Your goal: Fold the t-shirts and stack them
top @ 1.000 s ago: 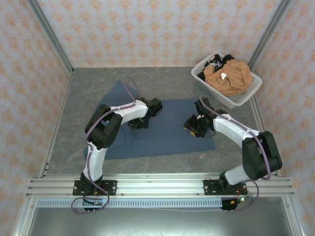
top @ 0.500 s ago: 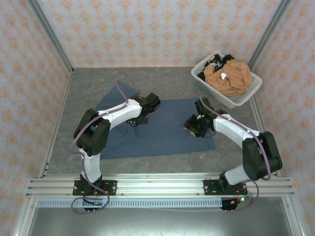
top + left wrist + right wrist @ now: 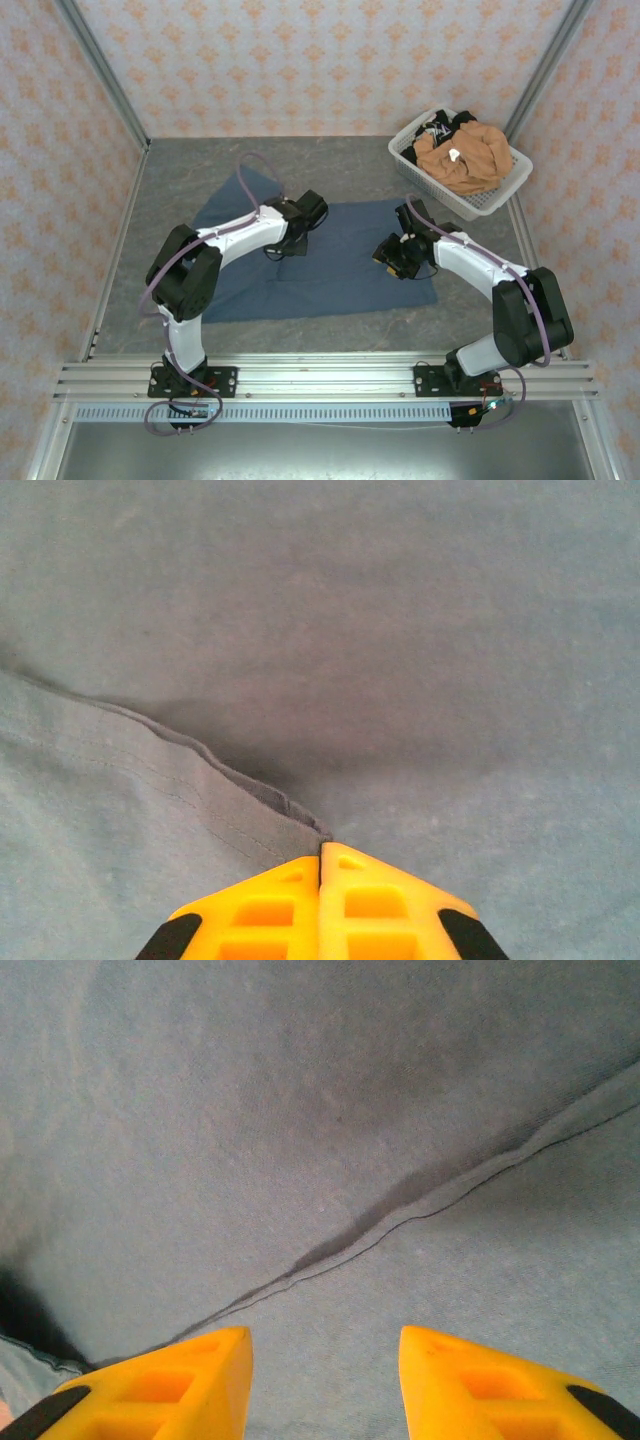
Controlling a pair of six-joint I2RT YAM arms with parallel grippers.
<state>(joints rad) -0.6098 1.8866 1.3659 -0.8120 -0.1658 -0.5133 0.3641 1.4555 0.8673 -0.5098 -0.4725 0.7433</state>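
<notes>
Slate-blue t-shirt (image 3: 340,275) lies spread flat across the middle of the grey, mottled table (image 3: 180,170), one short sleeve angled out toward the far left. We see a soft, matte knit with a fine grain and only shallow ripples in it.

From the left wrist view we find the left gripper (image 3: 322,855) clenched. Its blocky orange-yellow fingers (image 3: 380,905) are pressed together, and a stitched hem (image 3: 200,750) rises in a thin ridge that runs straight into the line where they meet. We take it as pinching that edge of the shirt, with a dark shadow under the lifted fold.

The right gripper (image 3: 325,1345) hangs low over the right part of the same shirt with its two orange-yellow fingers spread apart. We see nothing between them. A folded seam (image 3: 400,1215) crosses the cloth diagonally ahead of it.

At the far right corner stands a white plastic lattice basket (image 3: 505,190), rectangular and set at a slant. In it we see a crumpled orange-tan t-shirt (image 3: 480,160) with a small white tag (image 3: 455,155) on top. Behind it are darker shirts (image 3: 445,125), bunched against the far wall of the basket.
</notes>
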